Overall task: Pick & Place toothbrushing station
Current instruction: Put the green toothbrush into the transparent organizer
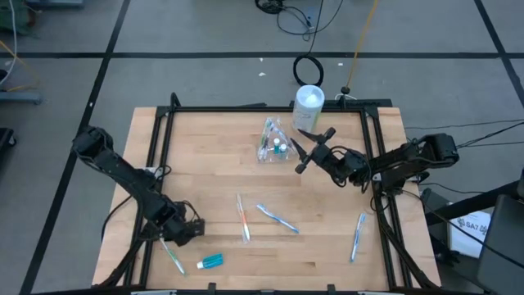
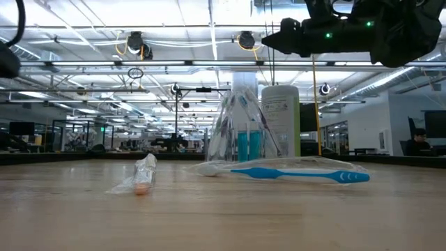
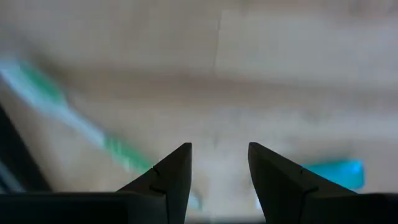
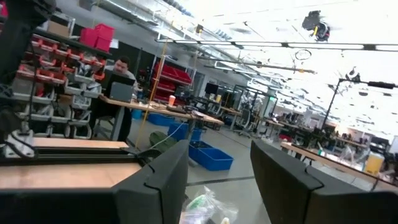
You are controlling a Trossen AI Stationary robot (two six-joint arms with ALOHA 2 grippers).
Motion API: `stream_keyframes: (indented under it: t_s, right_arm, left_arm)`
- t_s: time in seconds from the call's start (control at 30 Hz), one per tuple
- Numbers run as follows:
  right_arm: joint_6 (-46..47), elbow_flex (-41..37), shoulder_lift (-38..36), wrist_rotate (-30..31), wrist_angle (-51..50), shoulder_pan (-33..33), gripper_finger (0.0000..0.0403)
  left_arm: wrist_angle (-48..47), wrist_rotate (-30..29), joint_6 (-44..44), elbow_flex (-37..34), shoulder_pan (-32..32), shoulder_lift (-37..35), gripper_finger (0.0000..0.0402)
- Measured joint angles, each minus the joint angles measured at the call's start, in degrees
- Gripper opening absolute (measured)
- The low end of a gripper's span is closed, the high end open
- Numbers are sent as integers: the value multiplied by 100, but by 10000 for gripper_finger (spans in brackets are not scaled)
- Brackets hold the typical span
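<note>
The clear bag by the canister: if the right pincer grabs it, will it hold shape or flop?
Likely floppy: the bag is thin, crinkly film, so it should crumple where pinched. Probably light, though the blue tubes inside may swing or shift. It stands like a tent, so a nudge from the open right pincer could tip it.

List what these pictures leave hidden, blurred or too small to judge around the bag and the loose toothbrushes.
- Clear plastic bag, high view: how many brushes and tubes it holds is too small to count.
- Same bag, right wrist view: cut off by the bottom edge between the right gripper fingers.
- Green toothbrush, left wrist view: blurred beside the left gripper.
- White canister, low view: partly hidden by the bag.
</note>
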Motion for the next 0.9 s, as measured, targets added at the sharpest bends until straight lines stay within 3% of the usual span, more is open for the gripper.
stream_keyframes:
  t_s: [0.23,0.47,0.63,0.77,0.9]
  right_arm:
    - [436,0,0,0,-81,-264,167]
    - [631,0,2,1,-139,-441,167]
    - [633,0,2,-82,-133,-440,166]
    - [816,0,2,-522,-104,-440,166]
    - [934,0,2,-933,2,-438,164]
  left_arm:
    - [430,670,-266,0,-534,0,161]
    - [456,639,1027,2,-1079,19,161]
    - [417,451,791,13,-1322,172,161]
    - [474,43,545,9,-1419,328,161]
    - [676,90,1317,2,-1427,587,161]
